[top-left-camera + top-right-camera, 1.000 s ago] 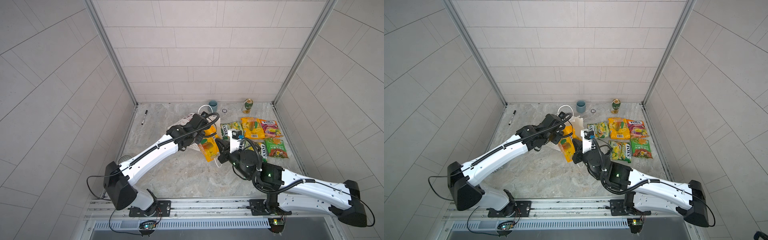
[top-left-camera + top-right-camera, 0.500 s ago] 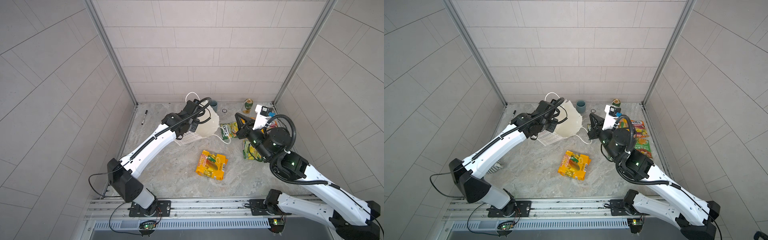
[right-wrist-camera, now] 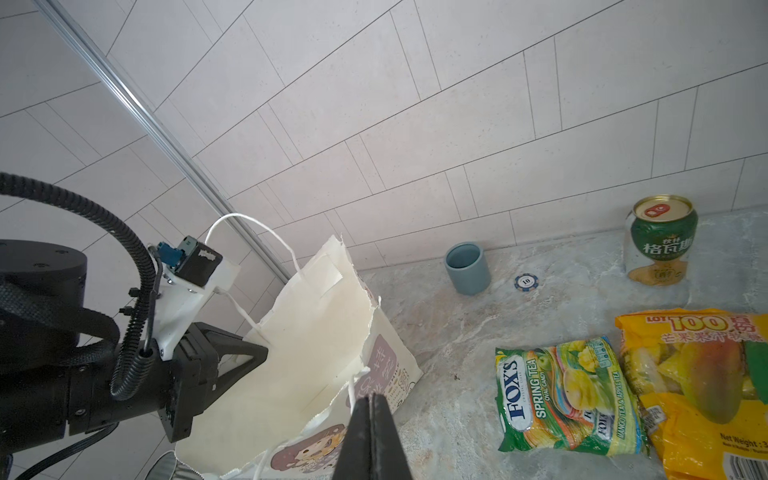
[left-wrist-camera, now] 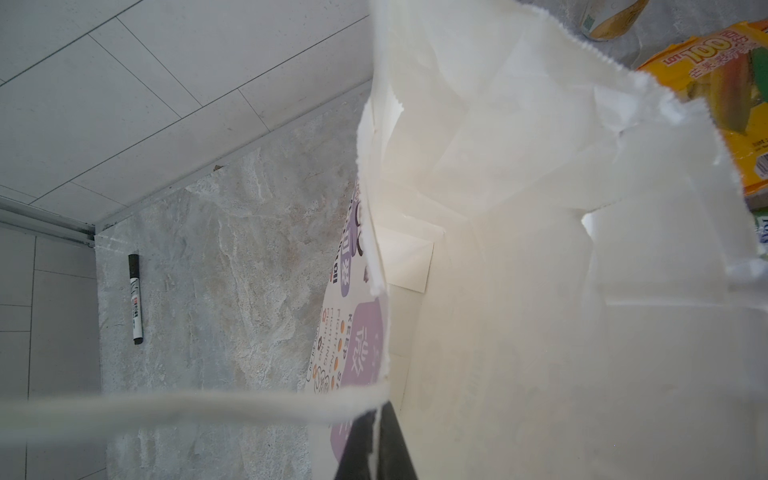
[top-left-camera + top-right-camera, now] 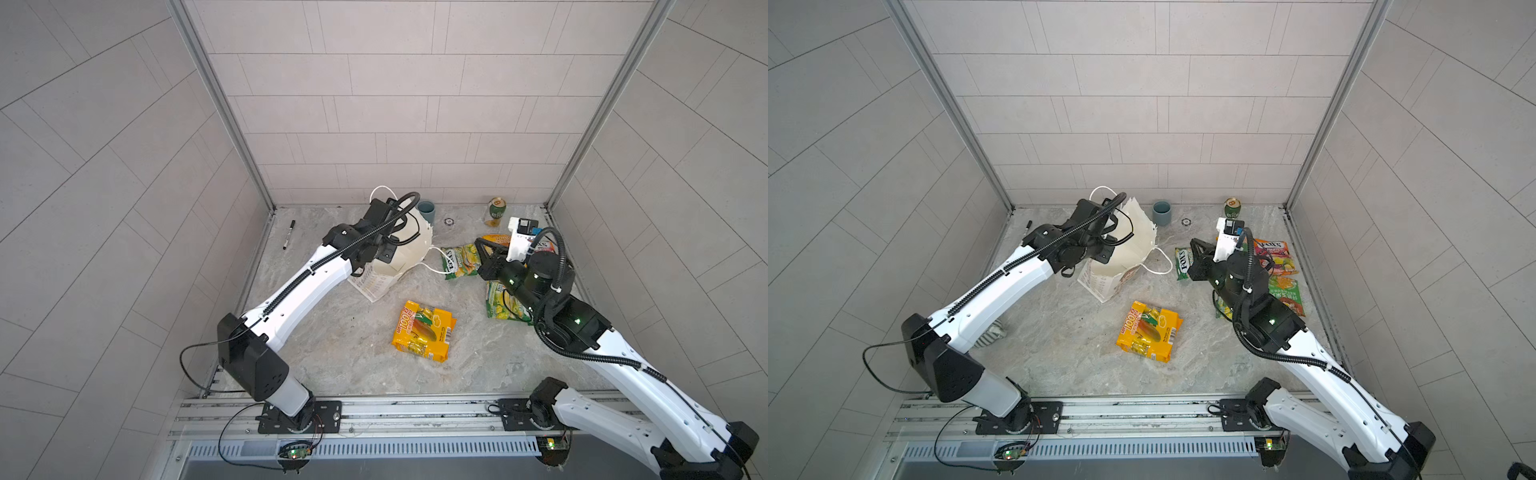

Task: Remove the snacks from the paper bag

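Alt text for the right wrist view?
Left gripper pinches the rim of a torn white paper bag on the marble table. Right gripper, shut and empty, sits in the foreground; a green FOX'S packet and a yellow packet lie outside the bag.

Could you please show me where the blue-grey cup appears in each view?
In a top view: blue-grey cup by the back wall.
In a top view: cup there too.
Left wrist: not in it.
Right wrist: cup by the wall.
Shared landmark: poker chip beside it.
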`<state>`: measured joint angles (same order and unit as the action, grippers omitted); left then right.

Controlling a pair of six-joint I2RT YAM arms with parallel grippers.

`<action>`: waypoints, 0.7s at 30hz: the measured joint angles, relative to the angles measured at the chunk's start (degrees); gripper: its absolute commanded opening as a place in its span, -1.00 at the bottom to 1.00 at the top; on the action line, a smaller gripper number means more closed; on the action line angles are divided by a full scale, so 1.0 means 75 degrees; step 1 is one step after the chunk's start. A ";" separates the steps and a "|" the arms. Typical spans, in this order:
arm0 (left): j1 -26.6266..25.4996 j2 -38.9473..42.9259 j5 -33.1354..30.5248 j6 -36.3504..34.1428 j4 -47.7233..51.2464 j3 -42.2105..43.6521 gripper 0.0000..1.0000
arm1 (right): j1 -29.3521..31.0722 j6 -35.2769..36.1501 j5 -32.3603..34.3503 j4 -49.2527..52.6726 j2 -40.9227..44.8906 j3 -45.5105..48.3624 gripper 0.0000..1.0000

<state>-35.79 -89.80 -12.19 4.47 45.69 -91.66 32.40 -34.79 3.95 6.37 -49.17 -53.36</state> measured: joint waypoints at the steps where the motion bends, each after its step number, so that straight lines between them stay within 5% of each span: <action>1: 0.0000 0.0000 0.0047 0.0003 0.0000 0.0000 -1.00 | -0.0087 -0.0006 -0.0076 0.0038 0.0052 0.0012 -1.00; 3: 0.0000 0.0000 0.0102 0.0000 0.0000 0.0000 -1.00 | -0.0207 -0.0026 -0.0213 0.0073 0.0108 0.0052 -1.00; 7: 0.0000 0.0003 0.0184 0.0006 0.0000 0.0000 -1.00 | -0.0318 -0.0044 -0.0542 0.0245 0.0003 0.0201 -0.21; 10: 0.0055 0.0000 0.0230 0.0041 0.0015 -0.0003 -1.00 | -0.0344 -0.0087 -0.0892 0.0423 -0.0283 0.0446 0.16; 21: 0.0627 -0.0463 0.0574 0.0673 0.0764 -0.1046 -1.00 | -0.0522 -0.0175 -0.2667 0.0985 -0.0950 0.2186 0.51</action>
<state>-31.09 -93.27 -7.88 9.52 51.42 -99.50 28.49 -36.10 -16.05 13.76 -56.29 -36.97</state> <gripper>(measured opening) 0.044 0.736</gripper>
